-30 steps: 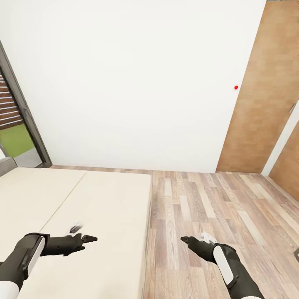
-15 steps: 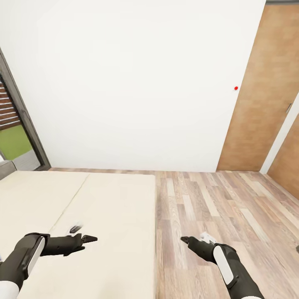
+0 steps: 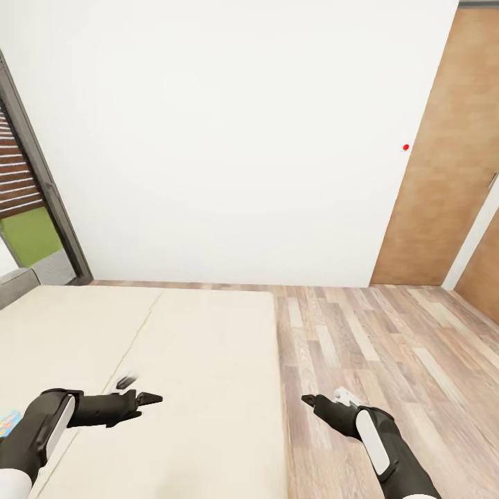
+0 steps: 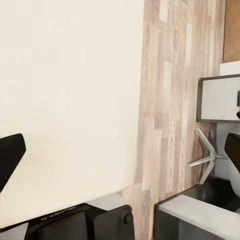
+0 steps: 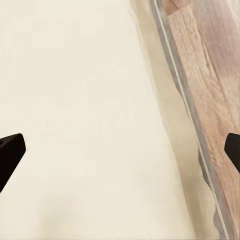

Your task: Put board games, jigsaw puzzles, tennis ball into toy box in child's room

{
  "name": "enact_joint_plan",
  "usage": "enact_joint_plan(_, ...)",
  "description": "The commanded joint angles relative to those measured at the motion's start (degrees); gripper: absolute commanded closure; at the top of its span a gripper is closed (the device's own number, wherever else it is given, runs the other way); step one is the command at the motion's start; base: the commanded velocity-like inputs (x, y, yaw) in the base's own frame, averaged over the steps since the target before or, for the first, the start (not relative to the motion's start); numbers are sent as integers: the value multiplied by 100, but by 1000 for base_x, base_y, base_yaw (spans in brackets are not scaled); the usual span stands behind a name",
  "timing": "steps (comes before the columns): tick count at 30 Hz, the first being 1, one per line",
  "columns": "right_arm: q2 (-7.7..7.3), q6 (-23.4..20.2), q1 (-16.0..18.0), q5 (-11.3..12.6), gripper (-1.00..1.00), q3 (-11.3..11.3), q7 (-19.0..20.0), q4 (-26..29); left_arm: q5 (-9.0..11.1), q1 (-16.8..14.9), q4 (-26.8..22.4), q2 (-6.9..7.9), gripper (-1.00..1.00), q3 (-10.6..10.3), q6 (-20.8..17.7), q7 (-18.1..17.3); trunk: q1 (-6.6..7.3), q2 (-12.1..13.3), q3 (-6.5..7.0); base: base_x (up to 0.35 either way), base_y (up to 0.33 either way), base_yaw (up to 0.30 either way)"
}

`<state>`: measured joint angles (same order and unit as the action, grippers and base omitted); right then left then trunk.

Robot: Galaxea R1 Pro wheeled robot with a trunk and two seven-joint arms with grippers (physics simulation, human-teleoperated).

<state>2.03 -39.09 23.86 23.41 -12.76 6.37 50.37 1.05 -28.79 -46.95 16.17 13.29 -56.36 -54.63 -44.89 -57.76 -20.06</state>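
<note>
The cream bed (image 3: 194, 360) fills the lower left of the head view, with a seam down its middle. At the picture's left edge, a sliver of a light-blue board game (image 3: 7, 421) lies on the mattress beside my left forearm. My left gripper (image 3: 144, 394) hovers open over the bed with nothing between its fingers. My right gripper (image 3: 315, 400) is open too, above the mattress near the bed's right edge. The left wrist view looks down on the mattress (image 4: 65, 100) and a pale-topped, dark-framed part of the table (image 4: 220, 97). The toy box is out of view.
A white wall (image 3: 222, 138) stands behind the bed. There is a brown wooden door (image 3: 443, 173) at the right and a dark-framed window (image 3: 34, 180) at the left. Wood-plank floor (image 3: 388, 346) runs right of the bed. A chair's star base (image 4: 205, 157) stands near the table.
The whole head view has shifted right, so the camera has turned left. The light-blue board game's edge has come into view. Both arms hold the same pose.
</note>
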Motion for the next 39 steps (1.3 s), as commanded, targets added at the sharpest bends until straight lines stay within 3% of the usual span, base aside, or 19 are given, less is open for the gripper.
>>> enact_joint_plan(1, 8, -37, 5, -21, -100, -30, 31, 7, 9, -4, 2, 0, -100, 5, -42, -12, -1, -5, -7, 0, 282, 0)
enact_joint_plan(39, 8, -37, 5, -21, -100, -28, 31, 7, 9, -4, 2, 0, -100, 3, -42, -11, -1, -5, -7, 8, 278, 0)
